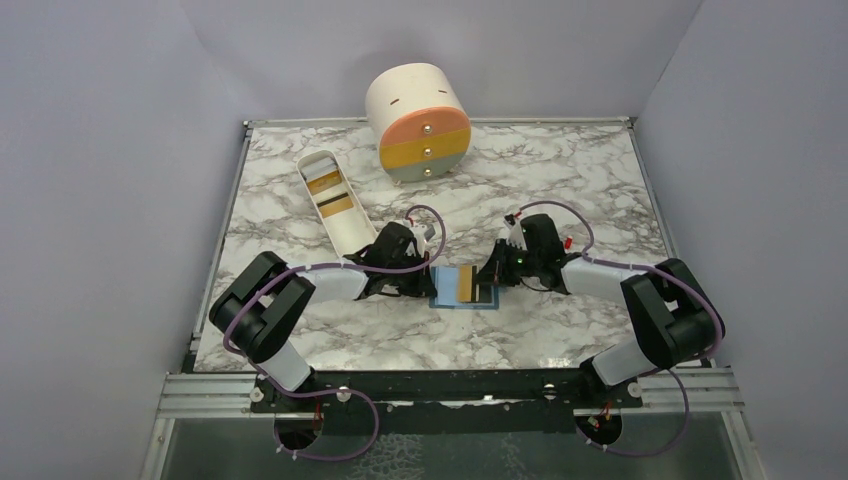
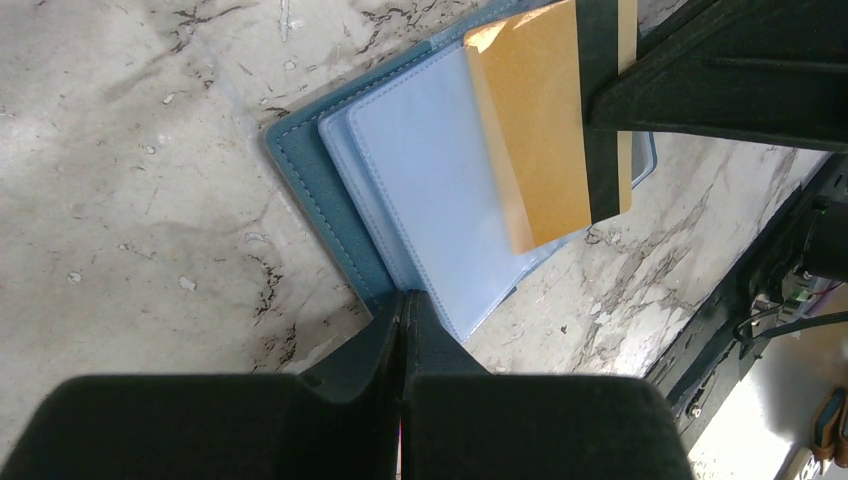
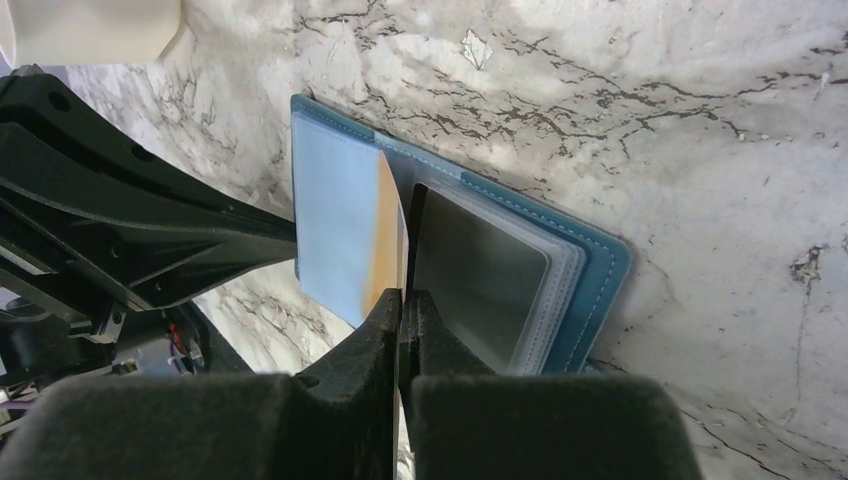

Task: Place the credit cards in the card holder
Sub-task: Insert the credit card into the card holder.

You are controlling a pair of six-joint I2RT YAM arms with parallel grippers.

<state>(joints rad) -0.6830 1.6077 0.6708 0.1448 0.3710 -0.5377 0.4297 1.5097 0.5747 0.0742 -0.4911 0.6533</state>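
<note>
The blue card holder (image 1: 446, 291) lies open and flat on the marble table between the two grippers, with its pale blue sleeves up (image 2: 430, 170). My right gripper (image 1: 492, 274) is shut on a gold credit card (image 2: 540, 130) with a dark stripe. It holds the card tilted over the holder, and the card is edge-on in the right wrist view (image 3: 402, 240). My left gripper (image 2: 405, 300) is shut, with its tips on the holder's near corner. Two more gold cards (image 1: 331, 194) lie in the white tray. A greyish clear pocket (image 3: 480, 270) shows on the holder's right half.
The long white tray (image 1: 352, 232) lies just behind the left gripper (image 1: 430, 277). A cream cylinder with orange, yellow and grey drawers (image 1: 420, 122) stands at the back centre. The left arm's finger (image 3: 150, 220) reaches to the holder's left edge.
</note>
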